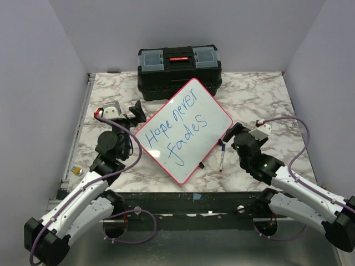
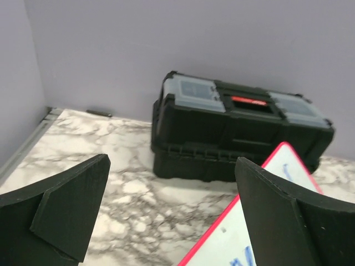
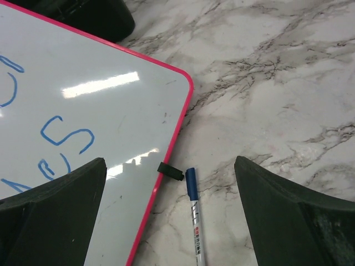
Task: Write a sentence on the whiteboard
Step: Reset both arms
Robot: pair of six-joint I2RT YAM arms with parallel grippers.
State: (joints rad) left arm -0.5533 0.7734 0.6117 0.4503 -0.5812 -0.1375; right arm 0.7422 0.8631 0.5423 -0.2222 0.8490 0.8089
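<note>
1. We are viewing the whiteboard [image 1: 184, 131] lying turned diagonally at the middle of the table [image 1: 260, 100], between the two arms, its far corner just beside the toolbox [image 1: 179, 69].
2. We are reading "Hope never fades" in blue script on its face.
3. We are seeing the left gripper [image 2: 172, 166] standing wide and empty beside the board's left edge, facing the toolbox.
4. We are seeing the right gripper [image 3: 170, 162] likewise spread wide, holding nothing, hanging over the board's right edge.
5. We are noting a marker [image 3: 194, 216] lying on the table just beside that edge, its blue cap near the board's small black foot [image 3: 170, 171].
</note>
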